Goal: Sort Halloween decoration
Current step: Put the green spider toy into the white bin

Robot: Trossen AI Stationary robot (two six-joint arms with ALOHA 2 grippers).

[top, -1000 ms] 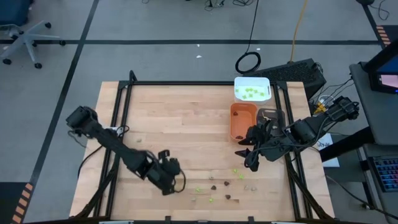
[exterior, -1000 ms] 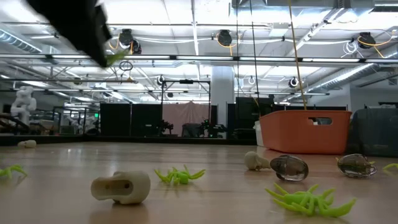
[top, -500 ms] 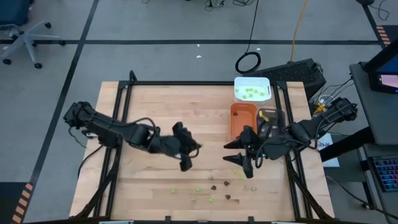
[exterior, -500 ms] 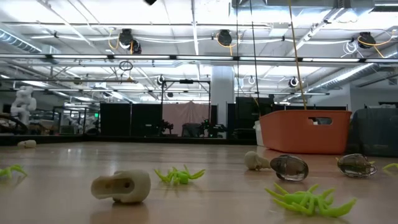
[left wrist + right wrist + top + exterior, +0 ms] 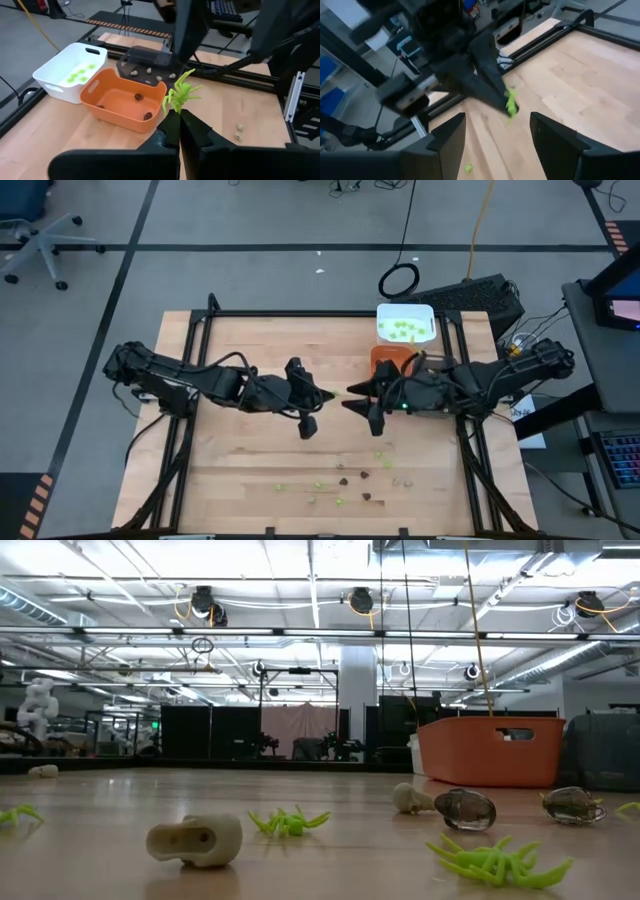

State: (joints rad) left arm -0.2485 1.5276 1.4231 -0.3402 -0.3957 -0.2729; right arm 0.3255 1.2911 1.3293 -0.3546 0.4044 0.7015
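Note:
A lime-green spider piece (image 5: 181, 94) of the Halloween decoration is held up over the table's middle, with my left gripper (image 5: 328, 393) shut on it. My right gripper (image 5: 362, 404) hangs open just right of it. Its fingers (image 5: 445, 142) face the spider (image 5: 511, 102) and stand apart from it. More pieces lie on the wood near the front edge: green spiders (image 5: 288, 822), a pale skull (image 5: 195, 840) and dark bugs (image 5: 465, 808). Neither gripper shows in the low view. My left gripper pinches the spider's lower end (image 5: 176, 107) between its two fingertips (image 5: 192, 127). The fingers slant a little downward, pointing toward the table's right. The spider sticks out beyond the tips with its legs spread, lifted clear of the table.
At the far right stand a white tray (image 5: 50, 80) holding green pieces, an orange tray (image 5: 107, 107) holding dark ones, and a grey tray (image 5: 135, 52) holding pale ones. Loose pieces (image 5: 345, 480) are scattered at the near right. The table's left half is mostly bare wood (image 5: 250, 350).
My left gripper, shut on the green spider, has risen from near the front edge and swung toward the table's middle and far right, tipping nearer level. My right gripper has moved left toward it, staying open and tipping up.

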